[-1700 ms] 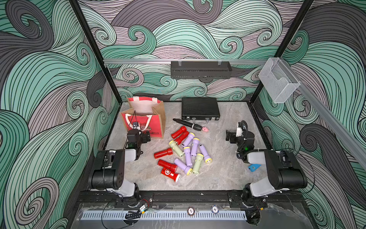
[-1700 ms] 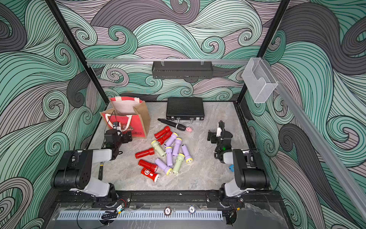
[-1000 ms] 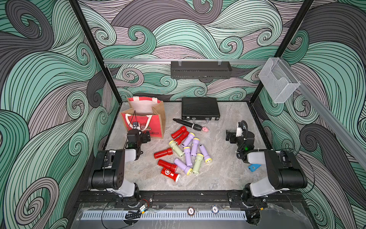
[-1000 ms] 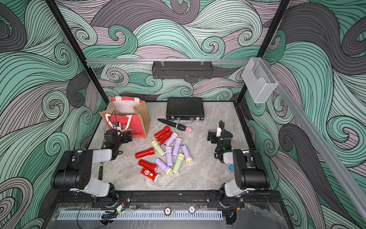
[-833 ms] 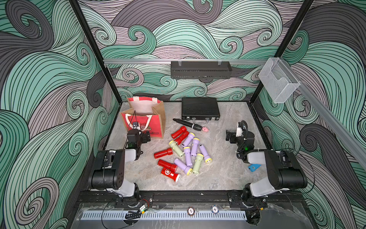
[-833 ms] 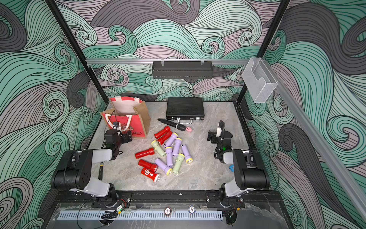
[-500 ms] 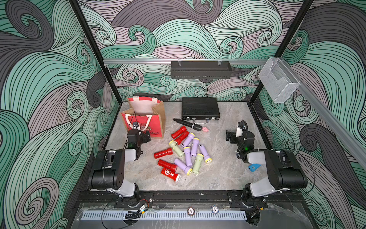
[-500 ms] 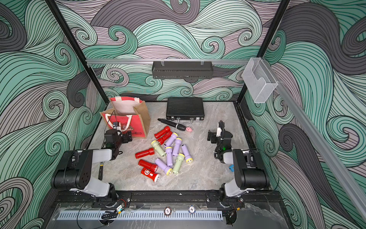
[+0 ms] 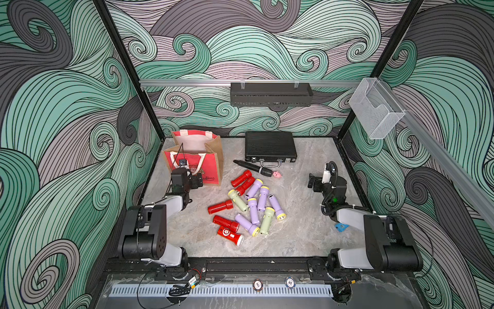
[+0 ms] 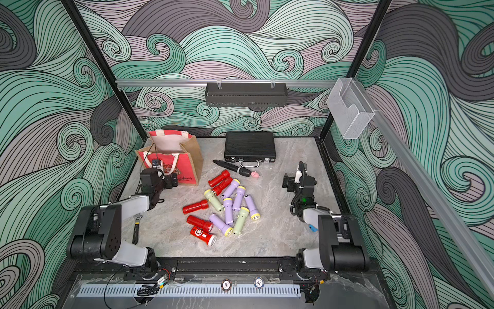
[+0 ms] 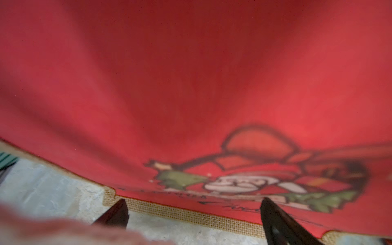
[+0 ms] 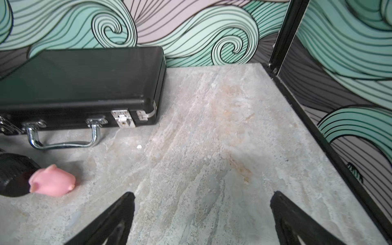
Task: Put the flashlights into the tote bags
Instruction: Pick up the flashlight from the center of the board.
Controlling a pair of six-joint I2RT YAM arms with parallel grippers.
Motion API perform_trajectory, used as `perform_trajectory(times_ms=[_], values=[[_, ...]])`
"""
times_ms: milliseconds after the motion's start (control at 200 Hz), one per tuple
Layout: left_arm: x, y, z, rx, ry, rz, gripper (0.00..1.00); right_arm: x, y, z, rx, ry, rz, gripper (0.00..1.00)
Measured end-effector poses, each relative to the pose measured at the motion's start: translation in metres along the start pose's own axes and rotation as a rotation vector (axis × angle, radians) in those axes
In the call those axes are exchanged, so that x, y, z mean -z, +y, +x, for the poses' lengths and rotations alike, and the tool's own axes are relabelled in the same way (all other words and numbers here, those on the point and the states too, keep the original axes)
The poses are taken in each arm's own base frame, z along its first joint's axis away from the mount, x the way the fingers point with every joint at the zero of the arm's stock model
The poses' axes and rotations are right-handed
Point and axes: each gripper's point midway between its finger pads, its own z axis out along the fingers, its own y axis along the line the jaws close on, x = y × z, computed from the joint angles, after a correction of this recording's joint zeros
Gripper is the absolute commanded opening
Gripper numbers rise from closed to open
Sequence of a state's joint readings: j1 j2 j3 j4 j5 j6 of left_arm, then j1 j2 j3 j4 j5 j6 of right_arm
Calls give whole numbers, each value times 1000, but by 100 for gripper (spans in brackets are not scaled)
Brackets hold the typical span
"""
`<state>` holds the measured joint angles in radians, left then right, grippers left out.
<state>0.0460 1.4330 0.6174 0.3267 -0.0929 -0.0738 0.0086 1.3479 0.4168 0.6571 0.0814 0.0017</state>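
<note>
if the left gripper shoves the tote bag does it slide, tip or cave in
The tote bag likely caves first: its red front looks bowed and soft in the left wrist view. It stands tall, open-mouthed, nothing showing inside, so it is probably light and apt to tip. The left gripper faces its base, which favours sliding.

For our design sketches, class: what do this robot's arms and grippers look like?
The left arm and right arm have black boxy joints, pale grey shells, black cables. A green light marks the right one. The left gripper and right gripper have dark tapered fingers.
</note>
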Motion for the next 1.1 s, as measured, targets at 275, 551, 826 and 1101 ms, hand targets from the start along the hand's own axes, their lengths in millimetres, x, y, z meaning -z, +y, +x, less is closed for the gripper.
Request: perform_trajectory(times_ms=[275,551,826,1101], values=[[65,6,-49,175,31,-25,99,30,18,-69,-57,-32,-27,99],[111,-1,-30,296,255,-3,99,49,61,-51,-18,206,-194,99],[156,-37,21,308,580,173,99,92,110,-42,38,360,-373,99],[197,-92,37,219,660,381,98,124,150,-33,30,448,-528,99]])
